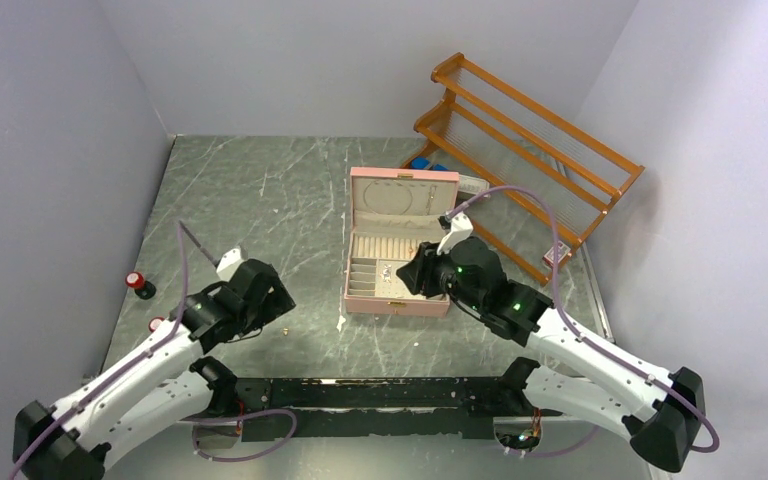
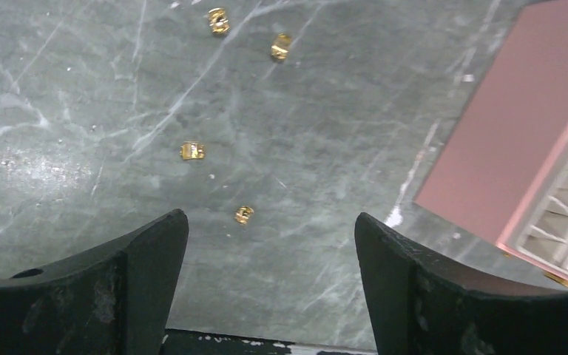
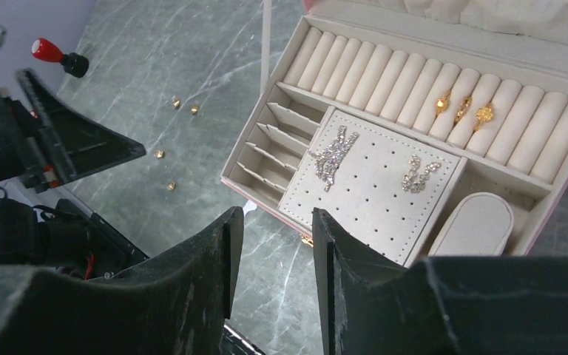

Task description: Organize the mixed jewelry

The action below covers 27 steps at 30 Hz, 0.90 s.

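1. Left of the pink jewelry box (image 1: 395,303), four loose gold pieces (image 2: 191,151) lie scattered on the grey table (image 1: 260,200), all clear of the box's outer wall.
2. Inside the box, three gold rings (image 3: 462,109) sit pushed into the ring rolls. Two sparkly earrings (image 3: 333,153) are pinned on the perforated pad in front of them. A silvery wire loop hangs inside the raised lid.
3. Over the table left of the box hangs the left claw (image 2: 270,237), its jaws spread wide and empty. The nearest gold piece (image 2: 244,215) lies just ahead of the gap between them.
4. Above the box's front edge hovers the right claw (image 3: 274,229), jaws a little apart, with nothing between them.
5. Sorting looks partly done, with some pieces in the box and four out on the table. The step in hand appears to be collecting the loose ones, starting with the nearest.
6. The next move calls for bringing the left claw down with that piece centred between the jaws. It should then close gently, since so small a thing may skid on the hard stone. Once lifted, it belongs in a free slot of the box.
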Tool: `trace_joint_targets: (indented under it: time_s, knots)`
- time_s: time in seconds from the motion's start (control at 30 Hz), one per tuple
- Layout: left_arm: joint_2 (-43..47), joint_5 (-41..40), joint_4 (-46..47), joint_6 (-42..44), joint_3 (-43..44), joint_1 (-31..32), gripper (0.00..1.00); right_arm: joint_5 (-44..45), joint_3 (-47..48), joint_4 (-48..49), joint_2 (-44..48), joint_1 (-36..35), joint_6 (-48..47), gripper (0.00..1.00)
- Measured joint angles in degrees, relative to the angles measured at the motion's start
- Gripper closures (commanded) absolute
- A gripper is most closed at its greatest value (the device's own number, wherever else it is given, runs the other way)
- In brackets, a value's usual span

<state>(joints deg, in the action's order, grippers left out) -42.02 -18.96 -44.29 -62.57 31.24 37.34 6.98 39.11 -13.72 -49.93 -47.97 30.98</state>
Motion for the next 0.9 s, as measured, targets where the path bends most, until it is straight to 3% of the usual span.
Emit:
trace_joint_targets:
  time_s: [0.1, 0.23, 0.4, 0.63, 0.8, 0.9]
  knots:
    - [-5.16, -0.66, 0.66, 0.55, 0.02, 0.00, 0.38, -1.29, 0.00, 0.61, -0.68, 0.00, -0.17, 0.61]
    - [-14.16, -2.14, 1.75, 1.92, 1.49, 0.00, 0.49, -3.56, 0.00, 1.31, -3.23, -0.02, -0.37, 0.65]
    - [-22.14, -5.66, 2.01, 1.51, 4.70, 0.00, 0.52, -4.55, 0.00, 1.66, -5.07, -0.04, -0.37, 0.67]
    - [-25.05, -8.48, 2.01, 0.07, 4.96, 0.00, 0.53, -4.55, 0.00, 2.34, -5.29, -0.04, -0.39, 0.68]
    - [-25.11, -8.87, 2.84, -0.55, 4.09, 0.00, 0.73, -4.46, 0.09, 2.34, -6.49, -0.04, -0.59, 0.71]
    - [-25.44, -8.96, 3.56, -0.28, 3.06, 0.00, 0.77, -4.42, 0.09, 2.32, -7.23, -0.04, -0.72, 0.73]
